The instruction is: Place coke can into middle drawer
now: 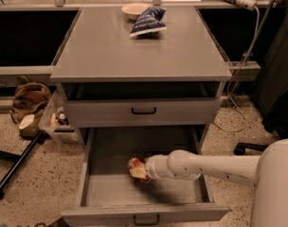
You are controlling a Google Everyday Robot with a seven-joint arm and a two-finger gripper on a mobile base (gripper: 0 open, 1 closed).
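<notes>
The middle drawer (pixel 106 213) is pulled out, and its deep grey tray is open to view. The coke can (pixel 134 166), red-orange with whitish markings, is tilted low inside the tray near its middle. My gripper (pixel 142 170) reaches in from the right on a white arm and is opening at the can. The arm's end hides the can's right side and most of the fingers. Whether the can touches the drawer floor cannot be told.
The upper drawer front (pixel 182 111) above is closed. A dark blue chip bag (pixel 148 21) and a pale bowl (pixel 134 9) lie on the cabinet top. A brown bag (pixel 30 100), a small bin (pixel 58 123) and a black pole (pixel 16 169) are on the floor at left.
</notes>
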